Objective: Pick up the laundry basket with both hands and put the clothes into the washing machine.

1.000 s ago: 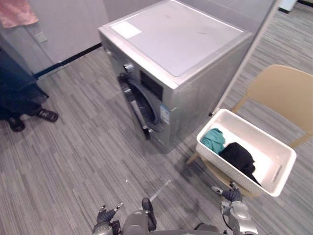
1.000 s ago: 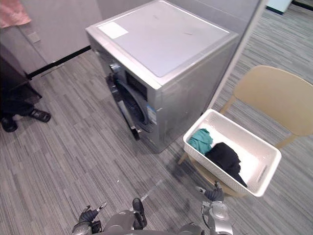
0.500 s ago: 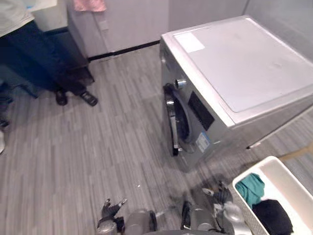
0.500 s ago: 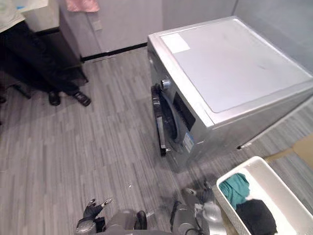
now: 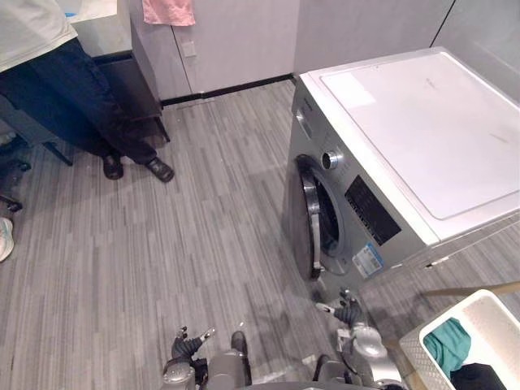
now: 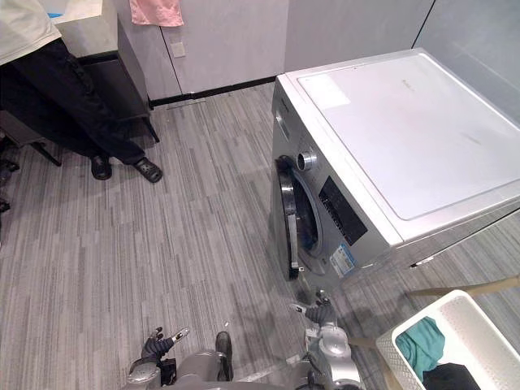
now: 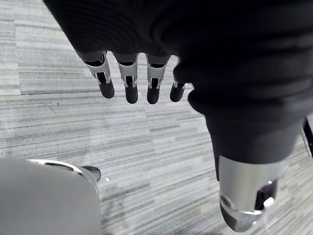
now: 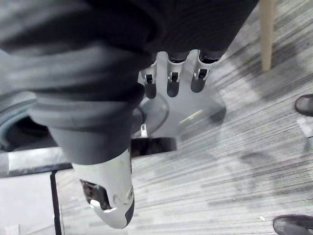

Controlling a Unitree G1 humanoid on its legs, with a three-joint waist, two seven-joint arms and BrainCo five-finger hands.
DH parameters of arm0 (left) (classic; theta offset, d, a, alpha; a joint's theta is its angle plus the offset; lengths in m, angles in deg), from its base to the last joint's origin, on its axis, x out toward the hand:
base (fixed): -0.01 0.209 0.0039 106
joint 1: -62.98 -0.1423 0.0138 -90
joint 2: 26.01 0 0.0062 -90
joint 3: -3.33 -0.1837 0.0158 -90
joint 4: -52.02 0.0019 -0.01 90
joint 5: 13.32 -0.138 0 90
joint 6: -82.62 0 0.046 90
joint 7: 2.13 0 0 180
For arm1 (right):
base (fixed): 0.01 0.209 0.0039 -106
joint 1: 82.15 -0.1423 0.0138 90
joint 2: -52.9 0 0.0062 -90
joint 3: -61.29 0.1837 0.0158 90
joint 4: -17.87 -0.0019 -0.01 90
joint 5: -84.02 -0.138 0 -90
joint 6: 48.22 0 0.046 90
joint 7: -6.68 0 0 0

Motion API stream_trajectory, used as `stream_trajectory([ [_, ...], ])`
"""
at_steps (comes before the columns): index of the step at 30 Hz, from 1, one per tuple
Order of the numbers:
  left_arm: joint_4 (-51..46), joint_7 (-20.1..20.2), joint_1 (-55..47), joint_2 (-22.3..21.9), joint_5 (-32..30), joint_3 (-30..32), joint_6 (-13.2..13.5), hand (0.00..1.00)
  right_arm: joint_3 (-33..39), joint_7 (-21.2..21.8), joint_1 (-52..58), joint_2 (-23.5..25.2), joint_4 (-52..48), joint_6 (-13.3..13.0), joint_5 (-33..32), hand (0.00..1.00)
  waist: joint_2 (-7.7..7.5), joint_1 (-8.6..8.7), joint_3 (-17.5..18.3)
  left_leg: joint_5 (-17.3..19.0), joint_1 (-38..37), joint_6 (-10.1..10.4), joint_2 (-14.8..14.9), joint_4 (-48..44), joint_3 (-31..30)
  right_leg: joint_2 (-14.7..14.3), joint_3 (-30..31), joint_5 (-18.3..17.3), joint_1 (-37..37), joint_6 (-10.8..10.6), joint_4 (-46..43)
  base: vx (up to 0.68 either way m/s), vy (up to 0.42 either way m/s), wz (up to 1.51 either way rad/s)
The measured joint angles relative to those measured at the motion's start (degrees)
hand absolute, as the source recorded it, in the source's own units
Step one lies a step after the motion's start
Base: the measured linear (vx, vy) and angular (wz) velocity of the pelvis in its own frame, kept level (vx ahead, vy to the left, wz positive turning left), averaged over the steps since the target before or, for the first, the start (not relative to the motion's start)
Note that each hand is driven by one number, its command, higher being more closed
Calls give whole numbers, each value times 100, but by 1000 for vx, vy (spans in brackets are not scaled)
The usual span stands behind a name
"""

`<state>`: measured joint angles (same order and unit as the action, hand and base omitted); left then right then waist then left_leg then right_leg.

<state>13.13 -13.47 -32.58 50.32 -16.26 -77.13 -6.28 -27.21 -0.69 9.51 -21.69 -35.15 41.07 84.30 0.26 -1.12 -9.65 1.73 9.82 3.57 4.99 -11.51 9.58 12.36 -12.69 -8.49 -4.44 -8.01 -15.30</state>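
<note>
Your left hand [image 7: 146, 34] hangs low at your side over the grey plank floor [image 5: 162, 244]. Its fingers [image 7: 128, 84] are loose and apart from the thumb, with nothing in them. Your right hand [image 8: 195, 24] hangs the same way: its fingers [image 8: 172, 81] are relaxed, its thumb stands off to one side, and it is empty. In the head views it sits near the foot of the washing machine [image 5: 406, 146], just below the round door [image 5: 309, 219], which stands ajar and swung out toward your left.

The laundry basket [image 5: 487, 313] is white with a finely perforated wall. It lies to your right, past the machine's near corner and apart from both hands, and neither hand touches it. Inside it a teal garment [image 5: 448, 343] lies at the end nearest the machine, with a black garment [image 5: 479, 378] touching it on the side closer to you. A tan wooden bar [image 5: 475, 289] runs between the basket and the machine.

Well off to your left a person [image 5: 73, 89] in dark trousers and dark sandals stands beside a dark cabinet [image 5: 130, 73]. A pink cloth [image 5: 168, 10] hangs on the wall behind.
</note>
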Motion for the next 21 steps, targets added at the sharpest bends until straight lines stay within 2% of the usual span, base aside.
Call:
stream_trajectory([
  [4, -64, -26, 19, 17, 2, -4, 26, 0, -15, -181, -682, -94, -82, 2, 30, 0, 129, -67, -114, -11, 273, -18, 1, -111, 8, -16, 12, 80, -259, -13, -58, -53, 50, -4],
  [5, -123, -46, 69, -3, 4, -25, 44, 0, 5, -295, -889, -220, -225, 0, 29, 0, 196, -133, -221, -26, 434, -40, 12, -186, -12, -8, 17, 76, -431, -8, -190, -99, -3, 6],
  [8, -267, -153, 126, -33, 19, -44, 88, 0, 214, -615, -1520, -447, -496, -8, 18, 0, 351, -153, -535, -74, 816, -108, 3, -284, -94, 56, 0, 18, -862, 29, -551, -108, -21, 11],
  [10, -313, -170, 172, -45, 88, -46, 121, 0, 354, -843, -1863, -546, -655, -9, -7, 0, 410, -178, -692, -103, 1019, -114, -23, -302, -106, 146, 6, -68, -1153, 14, -819, -120, -62, 12],
  [14, -467, -267, 215, -54, 223, -63, 185, 0, 473, -1128, -2375, -804, -695, -13, -253, 0, 433, -288, -929, -224, 1289, -117, -69, -240, -145, 205, 14, -93, -1519, 29, -1021, -56, -53, 7],
  [18, -633, -268, 250, -46, 343, -118, 207, 0, 416, -1131, -3119, -1154, -623, -14, -558, 0, 456, -290, -1224, -425, 1528, -168, -133, -99, -184, 274, -20, -92, -1851, 40, -1144, 11, -75, 9],
  [21, -613, -264, 425, 2, 357, -218, 199, 0, -75, -703, -3417, -1448, -461, -130, -967, 0, 444, -275, -1259, -527, 1823, -174, -121, -79, -290, 263, -124, -64, -2089, 78, -1159, 38, -94, 10],
])
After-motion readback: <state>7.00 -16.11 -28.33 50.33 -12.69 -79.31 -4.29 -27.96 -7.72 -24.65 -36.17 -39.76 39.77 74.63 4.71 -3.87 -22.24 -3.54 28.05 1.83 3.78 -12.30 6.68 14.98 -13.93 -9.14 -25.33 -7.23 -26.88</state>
